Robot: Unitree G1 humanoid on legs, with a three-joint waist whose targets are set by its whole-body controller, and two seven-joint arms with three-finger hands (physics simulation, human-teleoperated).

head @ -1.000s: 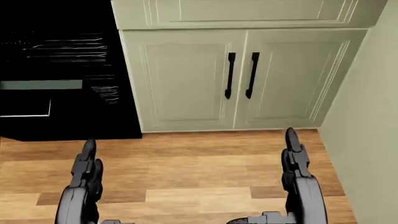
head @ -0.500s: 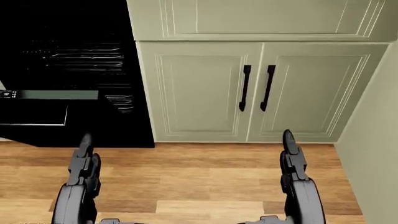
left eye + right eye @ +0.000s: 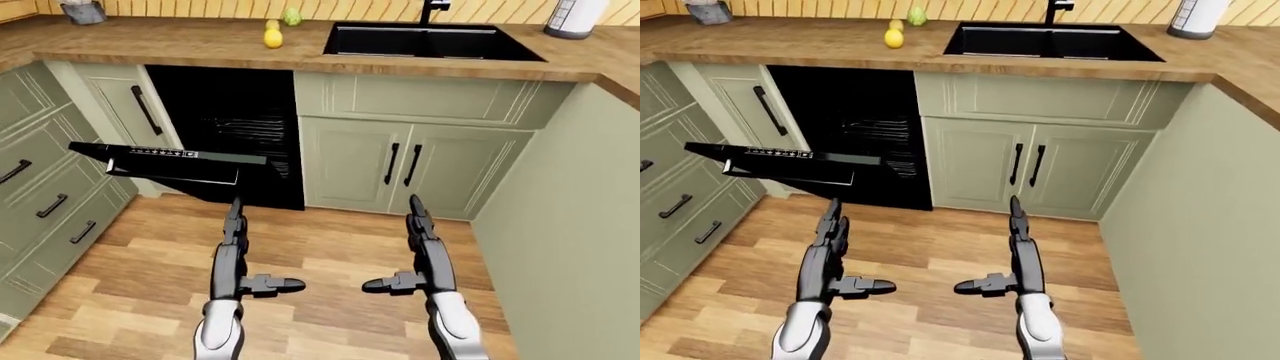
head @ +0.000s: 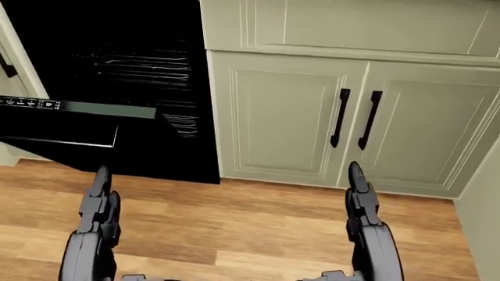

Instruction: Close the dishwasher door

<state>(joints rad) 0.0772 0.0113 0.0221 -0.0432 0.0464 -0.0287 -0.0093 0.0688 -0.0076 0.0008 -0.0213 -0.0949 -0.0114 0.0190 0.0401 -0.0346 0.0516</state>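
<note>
The dishwasher is a black cavity under the counter, left of the sink cabinet, with wire racks showing inside. Its black door hangs open, folded down almost level, with a control strip along its edge. My left hand is open, fingers straight, held over the floor below and right of the door's edge. My right hand is open too, over the floor below the two-door cabinet. Neither hand touches anything.
A wooden counter carries a black sink, a yellow fruit and a green one. Green drawers stand at the left. A green panel fills the right. Wood floor lies below.
The head view has shifted: the cabinets and dishwasher slid right and more of the open door's edge has come into sight at the left. Both hands keep the same open pose.
</note>
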